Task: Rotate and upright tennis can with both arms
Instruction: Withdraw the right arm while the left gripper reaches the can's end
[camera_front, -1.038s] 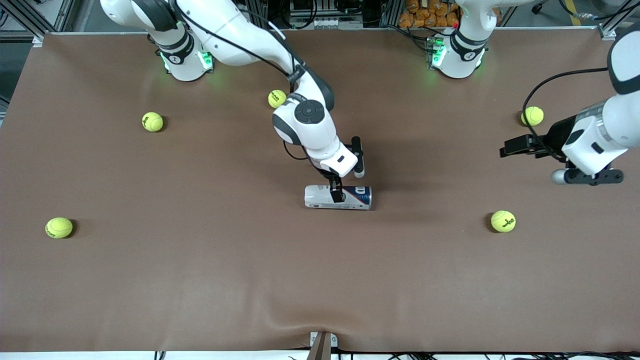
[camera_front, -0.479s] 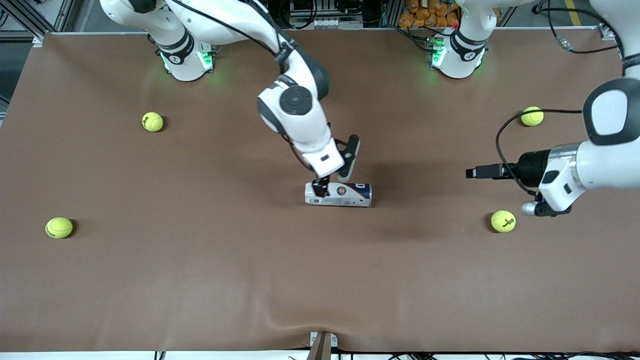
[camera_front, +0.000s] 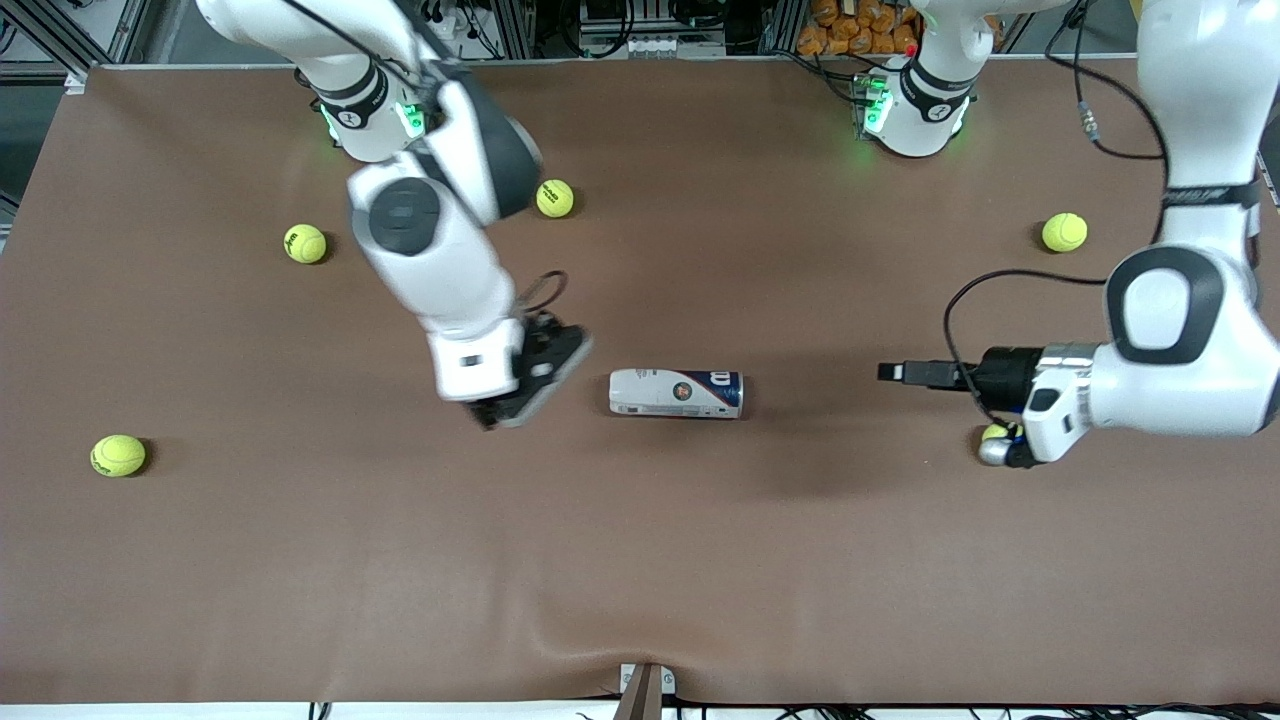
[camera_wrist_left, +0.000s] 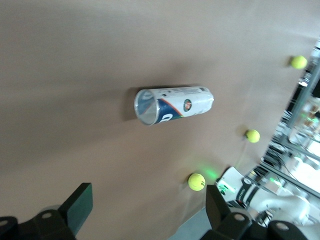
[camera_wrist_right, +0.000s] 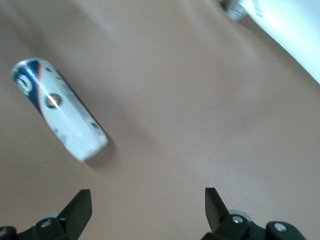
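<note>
While the tennis can (camera_front: 676, 393) lies on its side mid-table, neither arm has hold of it, so I'd call the task barely begun.

Table (camera_front: 640, 560): brown mat, five tennis balls scattered.

Right arm: gripper (camera_front: 530, 385) hangs over bare mat at the can's 9 o'clock, near the white end, not touching. Right wrist view shows its fingers (camera_wrist_right: 80, 210) spread apart, nothing between, can (camera_wrist_right: 59, 110) off to one side.

Left arm: gripper (camera_front: 900, 373) at the can's 3 o'clock, well apart, pointed toward the navy end. Left wrist view: fingers (camera_wrist_left: 80, 205) spread wide, empty, can's clear open end (camera_wrist_left: 147, 106) facing the camera.

Can: long axis runs 9 to 3, label with portrait up.

Left to do, by my read: both grippers close in on the ends, clamp, rotate, stand it up. Round can may roll if nudged off-centre.
</note>
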